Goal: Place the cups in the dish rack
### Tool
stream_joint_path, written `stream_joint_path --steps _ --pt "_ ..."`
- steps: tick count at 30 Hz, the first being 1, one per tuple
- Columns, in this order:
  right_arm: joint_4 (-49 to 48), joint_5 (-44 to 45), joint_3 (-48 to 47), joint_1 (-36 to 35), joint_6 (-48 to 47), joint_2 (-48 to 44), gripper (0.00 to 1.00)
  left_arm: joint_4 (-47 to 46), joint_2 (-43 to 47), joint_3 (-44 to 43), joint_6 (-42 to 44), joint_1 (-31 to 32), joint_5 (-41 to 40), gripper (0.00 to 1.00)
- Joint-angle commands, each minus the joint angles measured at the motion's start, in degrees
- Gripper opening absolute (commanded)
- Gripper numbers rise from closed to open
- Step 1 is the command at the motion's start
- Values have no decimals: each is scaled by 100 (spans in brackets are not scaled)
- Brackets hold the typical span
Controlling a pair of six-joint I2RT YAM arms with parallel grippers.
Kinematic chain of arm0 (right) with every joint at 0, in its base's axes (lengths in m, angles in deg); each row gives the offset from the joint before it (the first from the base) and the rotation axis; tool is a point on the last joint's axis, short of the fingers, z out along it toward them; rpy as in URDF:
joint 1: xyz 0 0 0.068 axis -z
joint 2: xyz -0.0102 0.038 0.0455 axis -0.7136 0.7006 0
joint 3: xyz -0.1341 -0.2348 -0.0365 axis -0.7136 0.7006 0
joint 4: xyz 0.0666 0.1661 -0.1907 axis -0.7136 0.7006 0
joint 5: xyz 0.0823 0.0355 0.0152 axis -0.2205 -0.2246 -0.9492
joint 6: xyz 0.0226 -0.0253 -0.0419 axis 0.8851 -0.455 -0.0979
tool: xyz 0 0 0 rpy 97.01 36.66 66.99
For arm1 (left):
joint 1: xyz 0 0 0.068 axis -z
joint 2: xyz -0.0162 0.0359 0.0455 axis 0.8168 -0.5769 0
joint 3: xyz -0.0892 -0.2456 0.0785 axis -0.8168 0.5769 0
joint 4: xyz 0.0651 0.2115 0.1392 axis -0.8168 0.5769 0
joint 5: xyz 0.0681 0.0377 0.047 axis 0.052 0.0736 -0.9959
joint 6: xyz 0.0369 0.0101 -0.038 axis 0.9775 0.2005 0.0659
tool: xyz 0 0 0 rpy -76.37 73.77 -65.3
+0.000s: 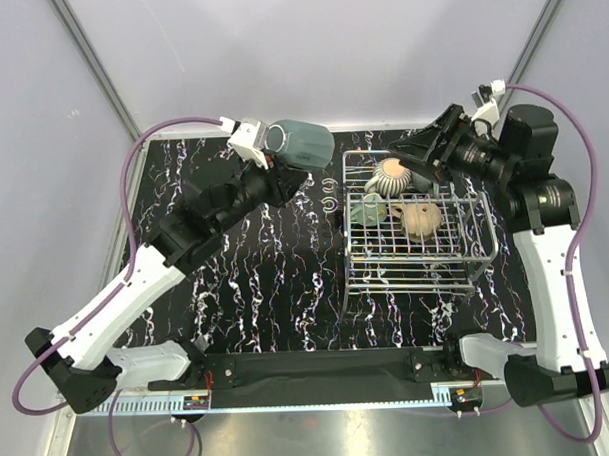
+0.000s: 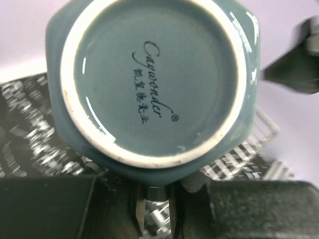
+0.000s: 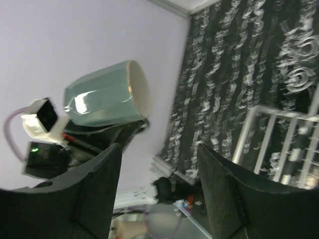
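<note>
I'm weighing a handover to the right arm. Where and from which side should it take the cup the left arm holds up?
Probably the rim at the mouth. The held cup lies on its side, mouth toward the dish rack, base toward the left wrist, with the left gripper shut on its handle. So the right gripper, jaws open, could come from the rack side, one finger inside.
</note>
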Motion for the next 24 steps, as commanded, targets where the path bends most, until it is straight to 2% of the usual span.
stream_joint_path --steps 1,3,5,7,9,10,14,19,24 --pt "1396 890 -589 -44 -1555 294 68 -215 -61 -543 251 -242 302 0" --pt "1808 1357 -800 -44 -2133 329 62 56 -220 -805 339 -366 284 0" --pt "2204 2298 -1063 -44 -2504 364 57 233 -536 -999 479 -445 275 0" --pt "2355 2860 -1214 -44 -2979 408 56 392 -877 -1236 532 -551 293 0" --pt "2540 3152 -1442 -35 -3234 453 53 410 -1098 -1360 638 -586 258 0" --pt "2575 3310 -1495 -44 -3287 470 49 383 -1204 -1430 751 -612 249 0" --pt "2628 3540 -1610 -35 -3358 426 41 374 -1766 -1720 1033 -788 293 0" --pt "2672 3540 -1785 -44 -3332 400 41 -223 -2408 -1659 1569 -964 415 0" --pt "2795 3671 -2084 -35 -3314 339 39 -188 -3382 -2378 1613 -1192 846 0"
